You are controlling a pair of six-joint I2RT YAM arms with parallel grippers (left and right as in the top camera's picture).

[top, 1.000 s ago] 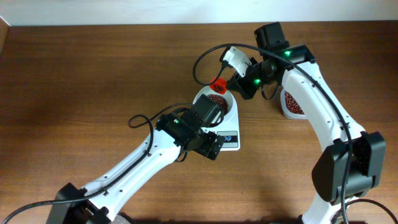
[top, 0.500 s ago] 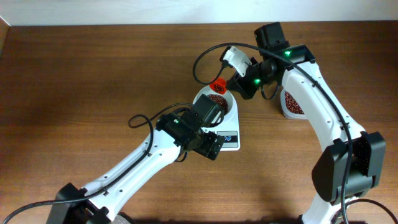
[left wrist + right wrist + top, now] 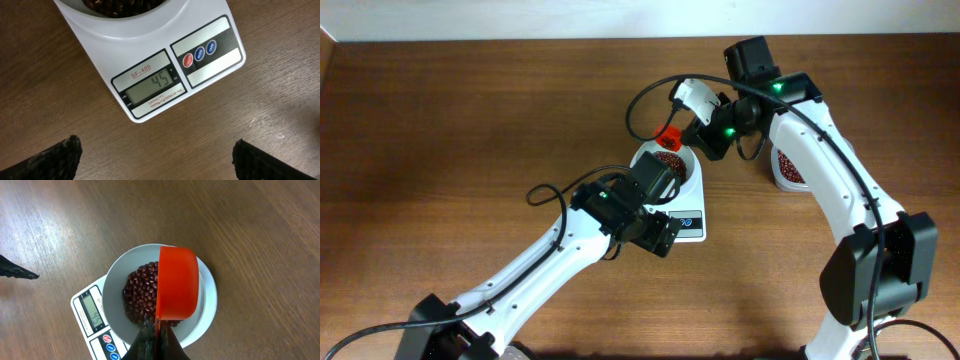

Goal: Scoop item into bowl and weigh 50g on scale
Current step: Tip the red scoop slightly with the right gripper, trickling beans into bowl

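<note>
Two arms meet over one white kitchen scale [image 3: 107,60] on the wooden table [image 3: 470,120]. One grey display [image 3: 154,87] on the scale's front reads 45, and beside it sit three round buttons: one red [image 3: 188,60] and two blue [image 3: 200,53] [image 3: 211,47]. One round white bowl [image 3: 116,275] stands on the scale's platform and covers most of it. Inside lies one loose heap of dark red-brown beans [image 3: 137,292], spread over the bottom, with bare white wall showing all round.

One orange-red scoop [image 3: 177,282] hangs over the back rim of the bowl. It is turned so that its outer side faces the wrist camera and its inside, with beans in it, shows in the overhead view; whether it touches the beans in the bowl cannot be told. The right gripper [image 3: 156,330] is clamped narrowly on the scoop's handle above the bowl's back right rim.

The left gripper [image 3: 156,160] hovers above the table just in front of the scale, its two fingers spread wide with nothing between them.

One clear container [image 3: 788,170] with more of the same beans stands to the right of the scale, apart from it and partly hidden by the right arm.
</note>
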